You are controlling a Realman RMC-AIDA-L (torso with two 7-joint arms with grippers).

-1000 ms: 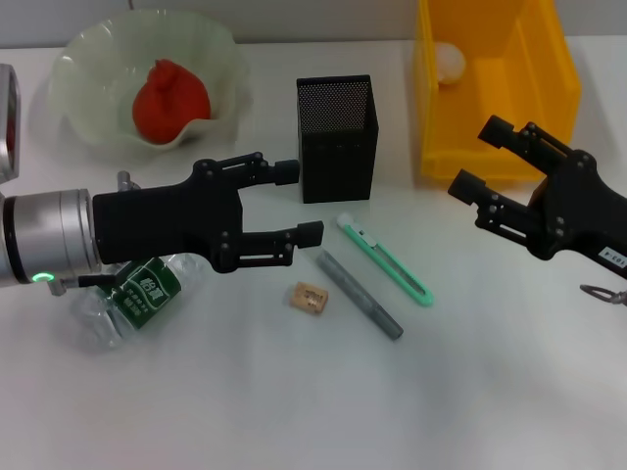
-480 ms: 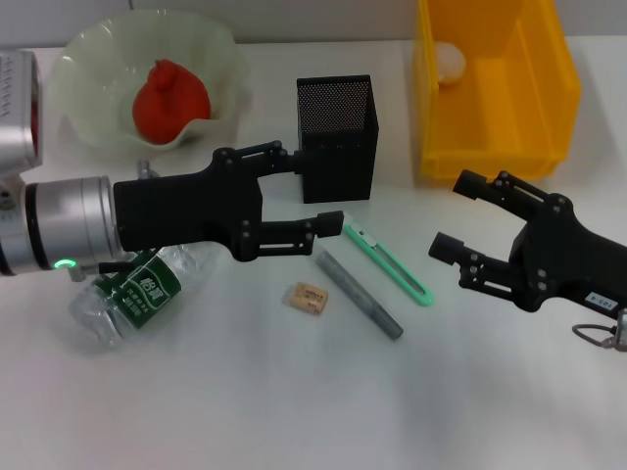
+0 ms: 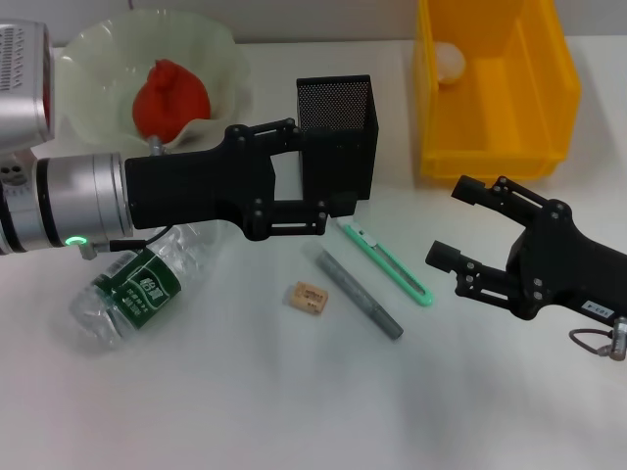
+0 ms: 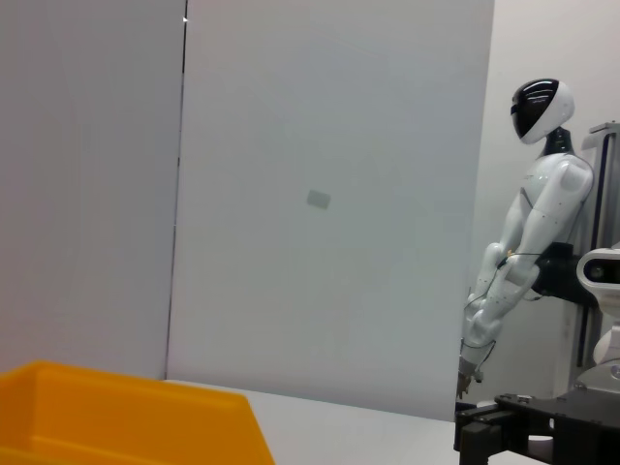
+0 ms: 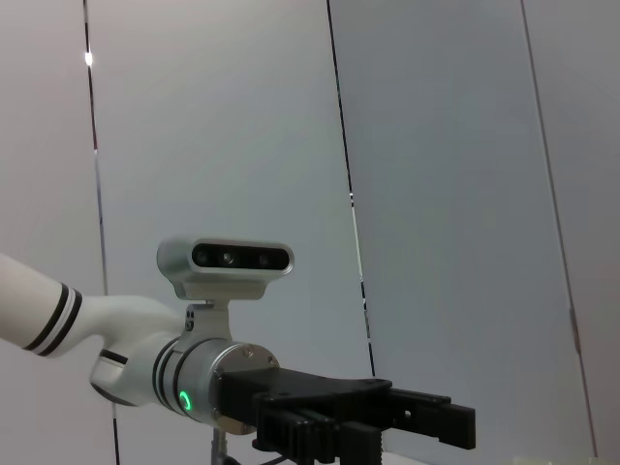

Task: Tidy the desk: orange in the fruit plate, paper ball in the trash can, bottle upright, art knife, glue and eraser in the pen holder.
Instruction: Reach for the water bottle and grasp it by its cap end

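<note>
The plastic bottle (image 3: 135, 291) lies on its side on the white worktop (image 3: 245, 392), under the left arm. The left gripper (image 3: 318, 176), jaws open, hovers beside the mesh pen holder (image 3: 338, 132). The eraser (image 3: 308, 298), glue stick (image 3: 360, 295) and green art knife (image 3: 385, 260) lie between the arms, the long ones slanting toward the right gripper (image 3: 460, 227), likewise open and probably nearer the knife.

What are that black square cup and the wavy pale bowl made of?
The black pen holder looks like metal mesh with a matte finish: its walls show a fine grid of tiny holes. The fruit plate seems to be translucent pale green glass or plastic, glossy, with a ruffled rim; which of the two cannot be told.
</note>
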